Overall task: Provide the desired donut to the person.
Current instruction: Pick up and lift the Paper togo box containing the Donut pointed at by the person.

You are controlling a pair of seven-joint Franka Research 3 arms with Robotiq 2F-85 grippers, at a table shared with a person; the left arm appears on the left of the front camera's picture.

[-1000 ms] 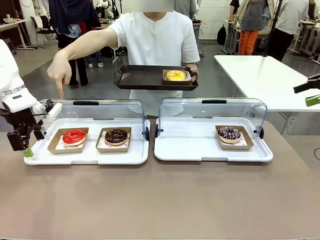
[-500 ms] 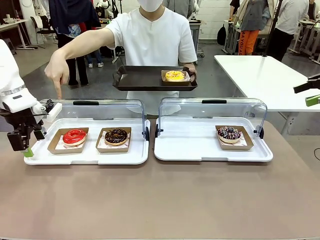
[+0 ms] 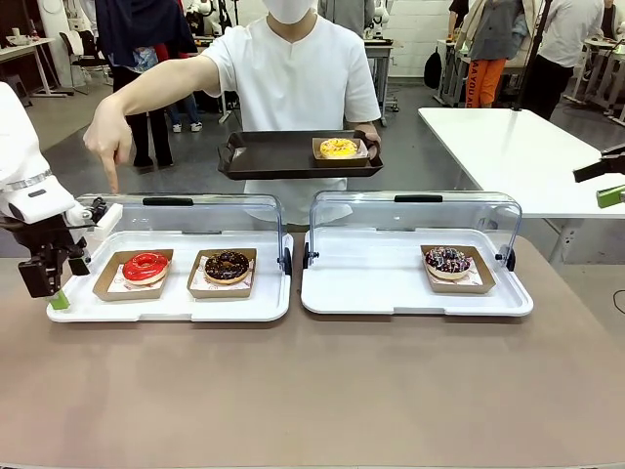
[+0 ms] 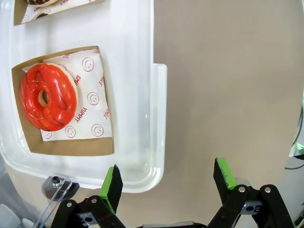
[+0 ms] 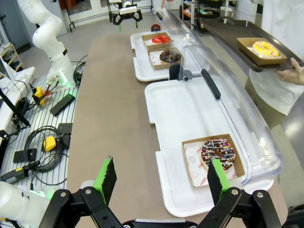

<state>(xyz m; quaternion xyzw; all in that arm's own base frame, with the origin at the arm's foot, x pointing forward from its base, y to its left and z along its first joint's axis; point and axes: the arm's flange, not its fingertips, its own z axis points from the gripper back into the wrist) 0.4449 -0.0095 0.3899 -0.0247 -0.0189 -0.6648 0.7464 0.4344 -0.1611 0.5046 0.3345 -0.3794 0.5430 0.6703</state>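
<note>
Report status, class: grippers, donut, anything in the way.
Left gripper open, at left tray's edge. Right gripper open. Person's hand points toward red donut. Lid raised.

Off to my right stood a white table point(image 3: 508, 156) (people point(image 3: 493, 44) beyond it), while cables point(image 5: 33, 135) sprawled on a rack point(image 5: 73, 142).

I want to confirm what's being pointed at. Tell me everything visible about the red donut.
The red donut is a whole ring with glossy red icing and thin dark streaks, lying flat. It sits on white paper printed with red smileys, in a brown cardboard tray at the left end of the left white case, whose clear lid stands open, beside a chocolate donut. Nothing grips it: the open left gripper hovers by the case's edge, and the person's hand points down behind the lid.
</note>
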